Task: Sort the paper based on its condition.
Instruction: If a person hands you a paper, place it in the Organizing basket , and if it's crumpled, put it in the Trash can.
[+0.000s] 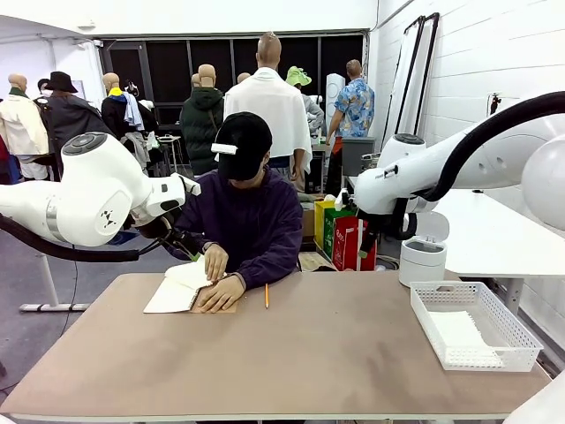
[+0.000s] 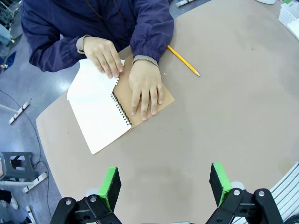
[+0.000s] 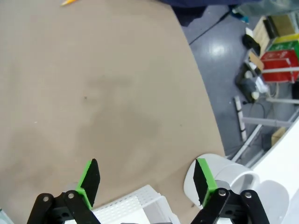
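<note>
Paper (image 1: 459,334) is lying inside the white mesh basket (image 1: 521,340) at the counter's (image 1: 309,362) right edge. Across the counter, a person's hands (image 2: 145,86) are tearing a page out of an open spiral notebook (image 2: 100,116), a pencil (image 2: 183,60) just beside it. Left gripper (image 2: 164,183) and right gripper (image 3: 145,179) are both hovering with fingers spread apart, gripping nothing.

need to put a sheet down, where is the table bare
Bare: the wide middle of the table, between the pencil and the white basket, and the whole near edge. Crowded: the far left, where the person's hands are on the open notebook.
</note>
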Motion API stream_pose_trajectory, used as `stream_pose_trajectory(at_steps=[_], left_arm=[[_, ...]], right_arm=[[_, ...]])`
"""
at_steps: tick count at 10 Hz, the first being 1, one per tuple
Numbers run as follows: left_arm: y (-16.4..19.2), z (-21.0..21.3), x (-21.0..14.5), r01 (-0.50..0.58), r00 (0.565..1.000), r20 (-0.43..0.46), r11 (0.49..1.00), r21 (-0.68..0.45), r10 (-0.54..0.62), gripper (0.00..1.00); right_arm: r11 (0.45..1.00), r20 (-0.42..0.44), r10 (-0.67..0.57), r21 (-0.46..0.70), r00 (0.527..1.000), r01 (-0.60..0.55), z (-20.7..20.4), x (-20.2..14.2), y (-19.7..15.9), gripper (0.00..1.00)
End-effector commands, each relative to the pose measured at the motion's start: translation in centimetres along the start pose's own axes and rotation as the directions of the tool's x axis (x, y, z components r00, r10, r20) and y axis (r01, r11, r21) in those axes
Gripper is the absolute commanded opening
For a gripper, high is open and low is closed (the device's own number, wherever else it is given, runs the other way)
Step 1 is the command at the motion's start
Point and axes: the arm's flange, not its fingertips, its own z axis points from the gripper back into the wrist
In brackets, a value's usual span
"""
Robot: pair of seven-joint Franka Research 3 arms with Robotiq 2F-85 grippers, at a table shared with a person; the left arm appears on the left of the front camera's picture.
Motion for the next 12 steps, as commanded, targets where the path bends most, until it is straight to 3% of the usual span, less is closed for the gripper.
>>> stream_pose_trajectory(at_steps=[1,6,10,12], left_arm=[[0.1,-0.1,0.0,0.004,1.000,0.007,1.000,0.006,-0.004,1.00],[0.1,-0.1,0.0,0.004,1.000,0.007,1.000,0.006,-0.004,1.00],[0.1,-0.1,0.0,0.004,1.000,0.007,1.000,0.006,-0.004,1.00],[0.1,-0.1,0.0,0.004,1.000,0.007,1.000,0.006,-0.004,1.00]], right_arm=[[0.999,-0.002,-0.039,-0.006,0.999,0.039,-0.2,-0.2,-0.9,1.00],[1.000,-0.003,-0.022,-0.003,1.000,0.022,0.0,-0.7,-0.7,1.00],[0.991,0.161,-0.126,0.076,0.979,0.115,1.9,-0.6,2.7,1.00],[0.990,0.261,-0.110,0.116,0.959,0.082,2.2,-0.6,4.5,1.00]])
